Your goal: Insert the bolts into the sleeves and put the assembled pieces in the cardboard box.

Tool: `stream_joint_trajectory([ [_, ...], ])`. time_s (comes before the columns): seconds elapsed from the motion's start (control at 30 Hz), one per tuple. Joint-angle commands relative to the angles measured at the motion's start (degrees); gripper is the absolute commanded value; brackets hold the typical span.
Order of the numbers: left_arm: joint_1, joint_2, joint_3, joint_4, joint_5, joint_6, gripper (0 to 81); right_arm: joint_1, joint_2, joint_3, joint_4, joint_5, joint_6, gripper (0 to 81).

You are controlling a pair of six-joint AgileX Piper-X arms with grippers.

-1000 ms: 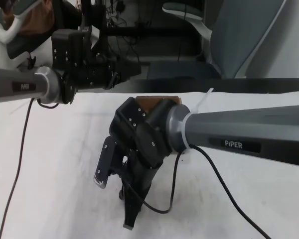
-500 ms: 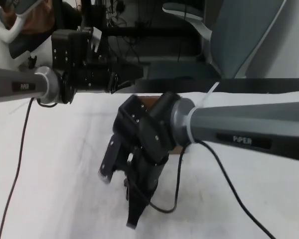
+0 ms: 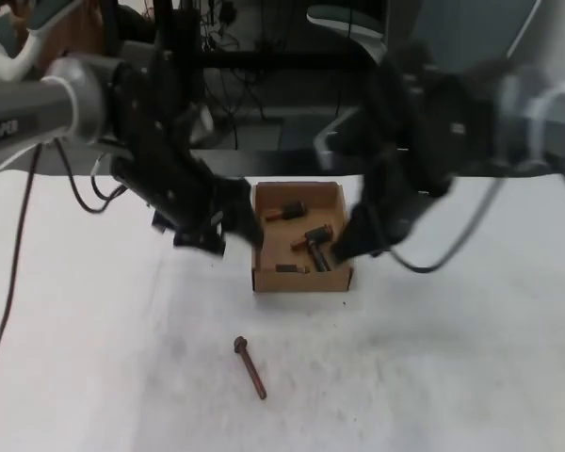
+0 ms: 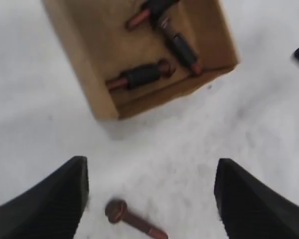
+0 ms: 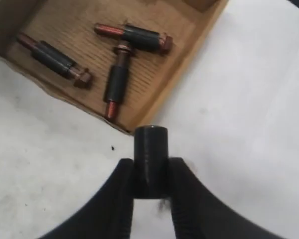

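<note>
Right arm pulled back; right gripper (image 5: 150, 172) pinches the sleeve (image 5: 150, 147), left gripper (image 4: 150, 169) gapes wide. I'd centre the bolt (image 4: 132, 222) between its fingers.

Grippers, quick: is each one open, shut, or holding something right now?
Left gripper: open, holding nothing.
Right gripper: shut on a black sleeve.

White bench cover (image 3: 471, 377), faint grey smudges. Grey office chair (image 3: 348, 17) behind bench's far edge, right side. Dark floor under it.
</note>
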Motion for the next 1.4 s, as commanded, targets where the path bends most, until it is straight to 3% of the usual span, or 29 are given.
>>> stream_joint_trajectory([
  [0.0, -4.0, -2.5, 0.4, 3.8, -5.6, -1.6, 60.3, -2.8, -5.0, 7.0, -5.9, -5.4, 2.5, 0.6],
  [0.27, -13.7, -5.4, 4.8, 4.4, -22.4, -13.5, 59.9, -6.1, -18.1, 26.4, -20.7, -9.1, 5.7, 0.6],
  [0.4, -16.9, -5.4, 8.8, 4.4, -28.1, -21.1, 59.9, -6.3, -24.6, 38.2, -43.4, -20.2, 10.3, 0.6],
  [0.6, -17.6, -5.4, 12.5, 1.0, -31.3, -29.7, 59.9, -6.3, -27.0, 50.3, -66.9, -31.7, 17.6, 0.6],
  [0.83, -17.6, -5.2, 17.3, -10.5, -33.7, -39.2, 59.9, -6.2, -27.0, 52.5, -61.8, -31.0, 10.5, 0.6],
  [1.23, -17.6, -0.1, 19.2, -12.4, -35.4, -41.6, 59.4, -6.2, -27.0, 52.4, -61.8, -31.3, 10.7, 0.6],
  [1.3, -17.6, 0.6, 19.2, -12.9, -35.5, -41.6, 52.8, -6.2, -27.0, 52.4, -60.3, -31.4, 11.5, 0.6],
  [1.37, -17.6, 1.1, 19.2, -13.4, -35.3, -39.7, 38.2, -6.2, -27.0, 52.4, -56.5, -31.2, 12.6, 0.6],
])
